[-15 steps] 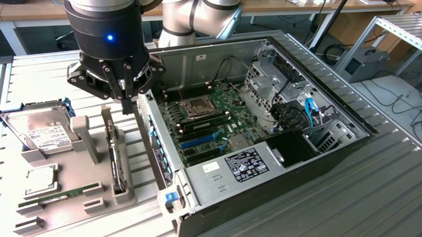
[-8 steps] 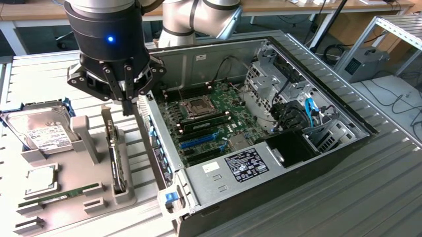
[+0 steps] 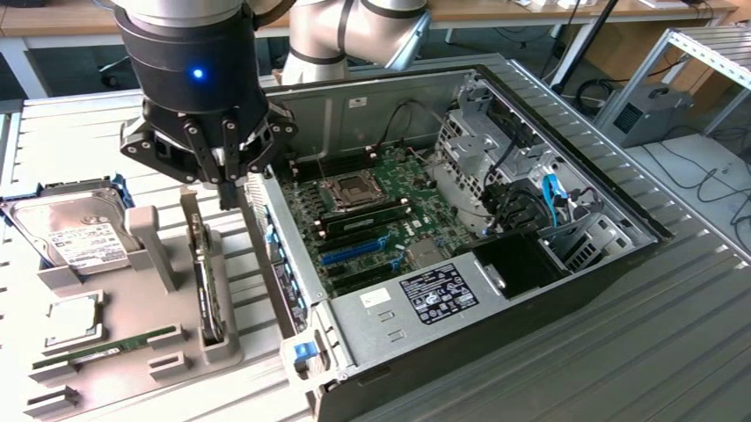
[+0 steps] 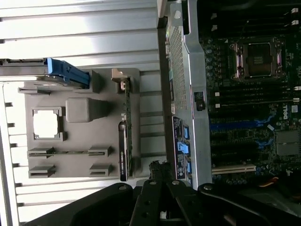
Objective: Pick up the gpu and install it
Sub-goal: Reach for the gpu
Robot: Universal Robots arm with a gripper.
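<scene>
Seen edge-on, the gpu (image 3: 209,290) is little more than a dark sliver standing upright in the grey holder (image 3: 141,308). The gripper (image 3: 229,195) hangs clenched and empty just above the holder. An open computer case (image 3: 388,308) crowds the holder's side, and a hard drive (image 3: 70,233) sits at one corner.

Arm (image 3: 352,35) is reaching in from the top centre of the exterior frame, its silver joint bending toward the upper left. Black wrist housing (image 3: 193,61) is sitting in the upper left of the frame, pointing straight down, a blue light glowing on its side. Gripper (image 3: 228,195) is hanging below it, left of frame centre, with black linkages (image 4: 155,202) splaying out at the base and converging downward. Fingers (image 3: 223,176) are sitting fully closed, tips pressing together. In the wrist view the linkages are angling inward to one closed point.
</scene>
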